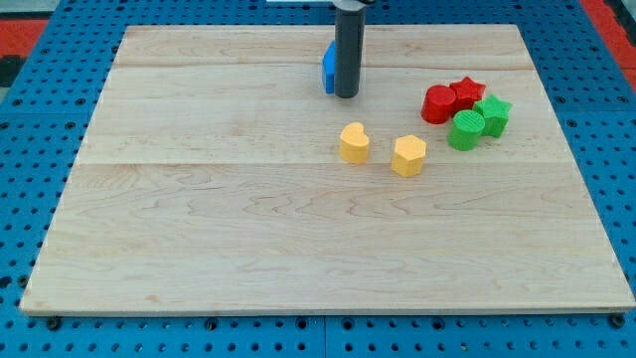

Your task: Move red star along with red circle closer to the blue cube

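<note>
The red circle (437, 104) and the red star (465, 91) sit touching each other at the view's right. The blue cube (327, 68) stands near the view's top centre, mostly hidden behind my rod. My tip (346, 95) rests on the board right beside the blue cube, on its right and lower side. The red blocks lie about a hand's width to the right of my tip.
A green circle (465, 130) and a green star (493, 112) touch the red pair on their lower right. A yellow heart (354, 143) and a yellow hexagon (408, 156) lie below my tip. The wooden board (199, 249) ends in blue pegboard on all sides.
</note>
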You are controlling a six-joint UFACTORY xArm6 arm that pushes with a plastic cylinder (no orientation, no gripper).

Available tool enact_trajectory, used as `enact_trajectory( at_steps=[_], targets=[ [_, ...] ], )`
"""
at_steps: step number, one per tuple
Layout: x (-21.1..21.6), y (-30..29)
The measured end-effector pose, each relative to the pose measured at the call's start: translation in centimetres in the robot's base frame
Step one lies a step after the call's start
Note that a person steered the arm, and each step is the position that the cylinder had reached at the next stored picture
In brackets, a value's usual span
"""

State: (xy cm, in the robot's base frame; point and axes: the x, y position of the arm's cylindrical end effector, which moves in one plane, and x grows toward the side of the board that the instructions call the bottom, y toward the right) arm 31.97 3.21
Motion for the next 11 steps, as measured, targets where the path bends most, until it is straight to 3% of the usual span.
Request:
enact_trajectory(
  at_steps=[2,3,4,6,8,11],
  targets=[
    [-2.6,14.1],
    [-0.8,17.5],
    [2.1,17.5],
    [3.0,11.4],
    [6.2,14.7],
    [5.8,-0.5]
  ],
)
